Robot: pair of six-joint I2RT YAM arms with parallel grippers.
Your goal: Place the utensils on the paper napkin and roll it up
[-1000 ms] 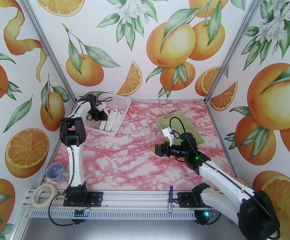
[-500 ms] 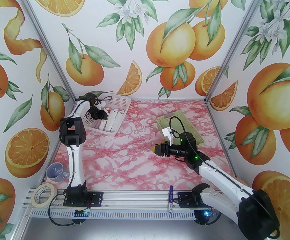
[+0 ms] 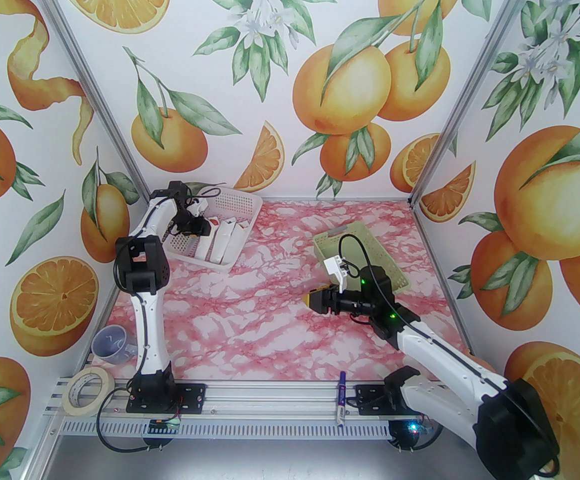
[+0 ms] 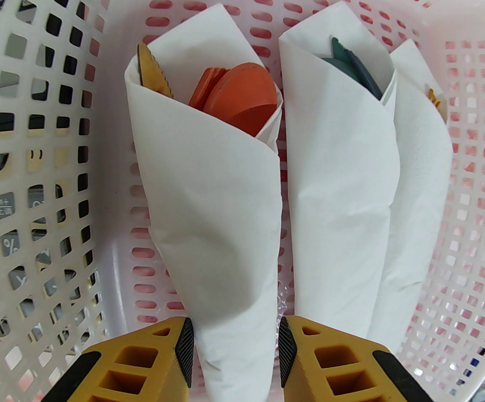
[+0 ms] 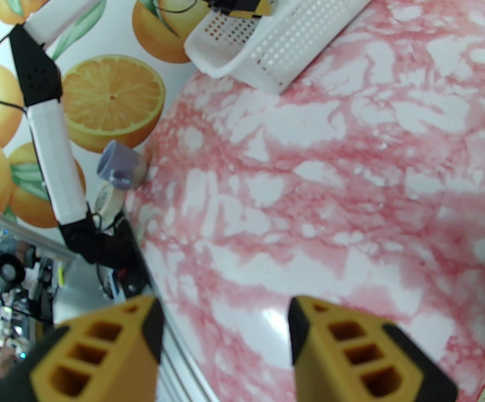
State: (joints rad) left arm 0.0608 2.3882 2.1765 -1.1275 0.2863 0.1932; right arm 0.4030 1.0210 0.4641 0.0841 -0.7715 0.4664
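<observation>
1. The pink table (image 3: 269, 328) is the biggest thing.
2. A white basket (image 3: 242, 203) sits at the far left. A green basket (image 3: 370, 248) sits on the right, well apart from it.
3. From the top, white napkin rolls (image 3: 224, 240) lie side by side in the white basket. The left wrist view shows three of them up close. The left roll (image 4: 213, 207) holds the utensils (image 4: 246, 99), with orange-red heads poking out of its wide end.
4. The left gripper (image 4: 234, 341) has one finger on each side of that roll's thin end. I cannot tell if it is squeezing.
5. The right gripper (image 5: 225, 320) has its fingers spread apart with nothing between them, above bare table. The top view puts it just beside the green basket.
6. A purple cup (image 3: 110, 343), a tape ring (image 3: 87, 390) and a marker pen (image 3: 341, 398) sit along the near edge.
</observation>
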